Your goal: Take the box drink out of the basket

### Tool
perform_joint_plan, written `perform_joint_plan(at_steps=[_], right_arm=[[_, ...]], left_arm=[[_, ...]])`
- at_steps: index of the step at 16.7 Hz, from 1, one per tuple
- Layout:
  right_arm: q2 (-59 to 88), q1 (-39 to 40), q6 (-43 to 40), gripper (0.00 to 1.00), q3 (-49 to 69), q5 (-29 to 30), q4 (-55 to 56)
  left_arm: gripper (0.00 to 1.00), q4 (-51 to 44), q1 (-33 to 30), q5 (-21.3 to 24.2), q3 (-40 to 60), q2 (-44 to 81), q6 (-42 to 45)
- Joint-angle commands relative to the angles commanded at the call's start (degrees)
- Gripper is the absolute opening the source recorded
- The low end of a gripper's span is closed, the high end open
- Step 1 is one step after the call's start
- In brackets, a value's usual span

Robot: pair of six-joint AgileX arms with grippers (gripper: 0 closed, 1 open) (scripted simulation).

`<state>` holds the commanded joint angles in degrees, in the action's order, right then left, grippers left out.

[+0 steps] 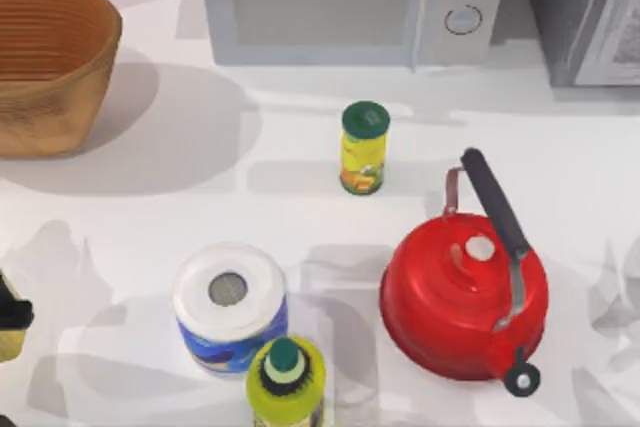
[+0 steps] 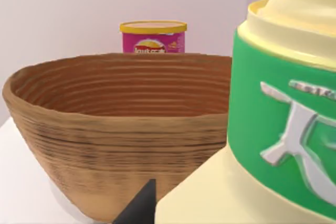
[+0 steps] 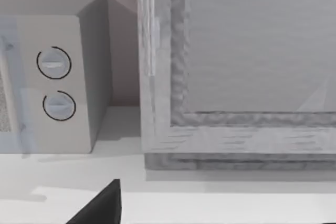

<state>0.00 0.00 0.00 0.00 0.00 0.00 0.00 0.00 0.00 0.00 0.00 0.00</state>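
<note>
holding the box drink (image 2: 273,129) close in front of my left wrist camera, i saw its cream body and green band large in the frame, with the basket (image 2: 115,140) beyond it and a pink snack tub (image 2: 153,38) behind the basket rim. from above, the basket (image 1: 50,67) sat at the table's far left corner, and a sliver of yellow and black at the left edge (image 1: 12,322) was likely my left gripper with the carton, well apart from the basket. i judged the carton was already out and clamped in the left gripper, though i could see only one dark fingertip of it. to finish well, i meant to lower it onto bare table near the left edge, keeping it upright and clear of the paper roll (image 1: 230,307) and the bottle (image 1: 286,379). the yellow can (image 1: 364,147) and red kettle (image 1: 462,292) stood farther right. of my right gripper (image 3: 100,208) i saw one dark fingertip facing the microwave (image 3: 52,72); i could not tell its state.
</note>
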Motion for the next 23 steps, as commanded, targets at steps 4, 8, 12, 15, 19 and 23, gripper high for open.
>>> perform_joint_plan(at_steps=[4,8,12,15,19,23], right_arm=[[0.0,0.0,0.0,1.0,0.0,0.0,0.0],[0.0,0.0,0.0,1.0,0.0,0.0,0.0],[0.0,0.0,0.0,1.0,0.0,0.0,0.0],[0.0,0.0,0.0,1.0,0.0,0.0,0.0],[0.0,0.0,0.0,1.0,0.0,0.0,0.0],[0.0,0.0,0.0,1.0,0.0,0.0,0.0]], left_arm=[[0.0,0.1,-0.3,-0.6,0.1,0.8,0.0],[0.0,2.0,-7.1,-9.1,2.1,8.4,-1.5],[0.0,7.0,-18.9,-26.1,7.5,22.5,-3.9],[0.0,11.9,-28.5,-41.0,12.7,35.4,-6.5],[0.0,18.8,-40.0,-60.6,19.5,52.8,-10.5],[0.0,24.9,-48.5,-77.4,25.4,67.3,-14.9]])
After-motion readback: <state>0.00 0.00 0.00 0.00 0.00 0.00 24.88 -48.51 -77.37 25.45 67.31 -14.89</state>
